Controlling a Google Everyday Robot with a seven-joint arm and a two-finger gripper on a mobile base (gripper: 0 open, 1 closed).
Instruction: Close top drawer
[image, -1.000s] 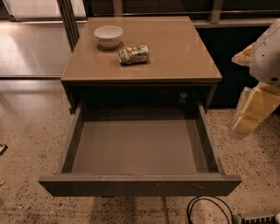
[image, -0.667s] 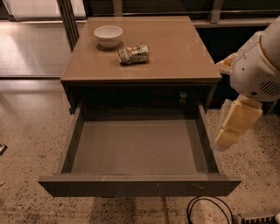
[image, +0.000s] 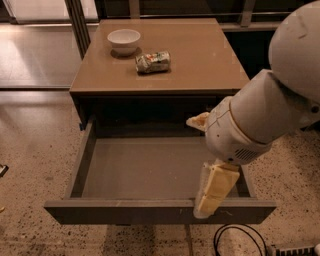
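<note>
One gripper (image: 205, 209) at the front right edge of the top drawer (image: 125, 212), jaws wide open, holding nothing. Might dip inside, miss the front, push crooked.

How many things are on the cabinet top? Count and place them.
2: a bowl at back left, a crushed can right of it. The gripper hangs over the drawer, front right.

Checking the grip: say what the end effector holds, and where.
Nothing visibly held; the end effector hangs at the drawer's front edge, right side.
</note>
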